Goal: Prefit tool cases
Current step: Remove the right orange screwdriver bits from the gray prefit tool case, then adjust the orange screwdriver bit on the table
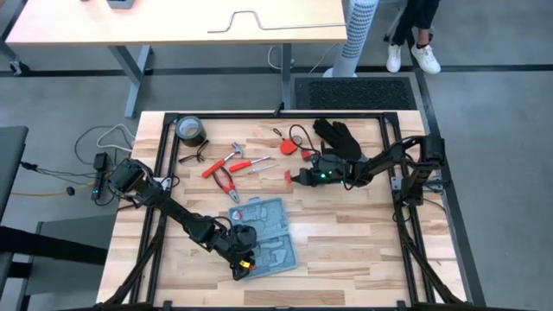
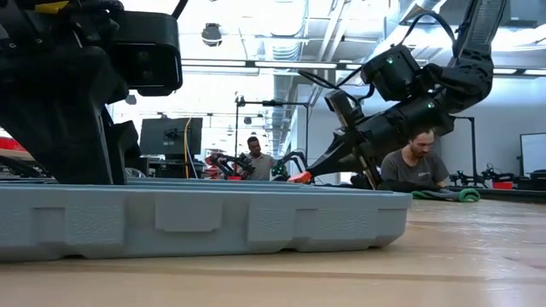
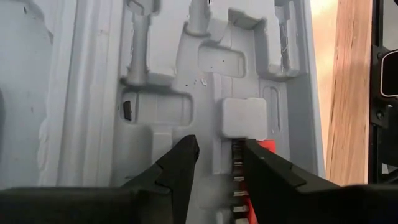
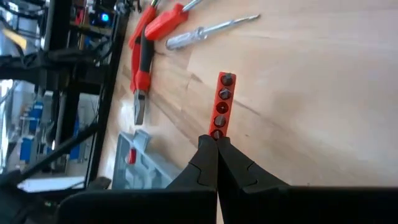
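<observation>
Seating red bit strip into tool case [image 1: 266,235] recess near bench front edge, left hand [image 3: 217,163] part-open around it; right hand [image 4: 216,144] pinching second bit holder [image 4: 221,106] mid-bench, readying next fit.

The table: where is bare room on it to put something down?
Bare wood lies right of the tool case, below the right gripper, out to the table frame. The far left is crowded: tape roll, hammer, pliers, screwdrivers; glove far right. The left gripper sits over the case.
</observation>
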Tool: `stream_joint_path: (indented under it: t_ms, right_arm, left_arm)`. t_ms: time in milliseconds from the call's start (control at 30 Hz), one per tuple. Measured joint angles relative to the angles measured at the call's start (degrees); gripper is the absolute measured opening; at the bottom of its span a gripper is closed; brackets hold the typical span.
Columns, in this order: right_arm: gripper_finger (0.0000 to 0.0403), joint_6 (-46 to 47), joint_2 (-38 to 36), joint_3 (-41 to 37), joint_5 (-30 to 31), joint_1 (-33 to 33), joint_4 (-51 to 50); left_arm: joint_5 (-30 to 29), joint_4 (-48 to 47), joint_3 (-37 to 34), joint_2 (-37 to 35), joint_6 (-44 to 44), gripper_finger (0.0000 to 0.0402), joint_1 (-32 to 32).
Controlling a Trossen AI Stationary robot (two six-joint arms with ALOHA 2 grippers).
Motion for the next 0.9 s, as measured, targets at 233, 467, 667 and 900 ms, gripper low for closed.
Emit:
stream_joint_path:
  t_ms: [233, 467, 667, 900]
  right_arm:
    - [0.0038, 5.36, -0.02, 0.00, -0.59, 0.79, -0.27]
    - [0.0113, 12.08, -0.24, 0.07, -7.03, 4.01, -3.85]
    - [0.0148, 14.54, -0.26, 0.11, -5.47, 7.31, -3.80]
    - [0.0138, 17.00, -5.29, -0.02, 1.34, 14.20, -20.15]
  left_arm:
    - [0.29, -0.01, -0.01, 0.00, -0.06, 0.0130, 0.02]
    - [0.32, -0.10, -0.01, -0.26, -0.75, 0.0130, 0.02]
    - [0.23, -0.08, 0.00, -0.26, -1.18, 0.0130, 0.02]
    - [-0.73, -1.32, -0.01, -0.96, -1.18, 0.0130, -0.13]
